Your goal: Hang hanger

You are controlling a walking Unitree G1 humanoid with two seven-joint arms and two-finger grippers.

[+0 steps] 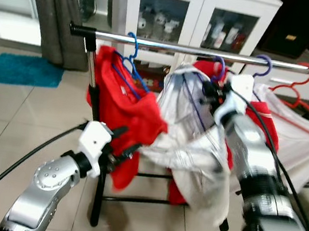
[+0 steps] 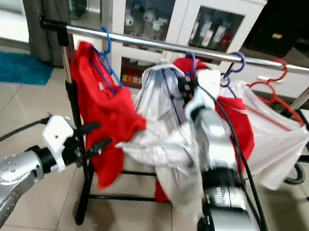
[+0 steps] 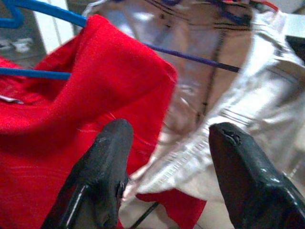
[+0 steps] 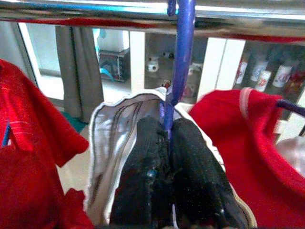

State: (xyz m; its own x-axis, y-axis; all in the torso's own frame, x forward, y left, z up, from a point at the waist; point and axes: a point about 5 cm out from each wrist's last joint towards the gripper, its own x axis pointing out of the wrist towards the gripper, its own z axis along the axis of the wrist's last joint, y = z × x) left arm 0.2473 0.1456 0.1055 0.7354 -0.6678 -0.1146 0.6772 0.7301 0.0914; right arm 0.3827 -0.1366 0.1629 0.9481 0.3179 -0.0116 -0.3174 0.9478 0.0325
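Bright, even daylight fills the room, strongest from the window left of the rail (image 1: 199, 51), which carries a long white glare. The white shirt (image 1: 197, 139) below the rail is smeared by motion blur. Both wrist views are soft, the cloth beyond the black fingers (image 3: 102, 176) blurred.

It is a home's living area: a clothes rack (image 1: 199, 51) hung with shirts stands on a tiled floor (image 1: 21, 113), a white glass-door cabinet (image 1: 192, 16) of figurines behind it, a grey curtain (image 1: 57, 8) and teal rug (image 1: 22, 68) beside.
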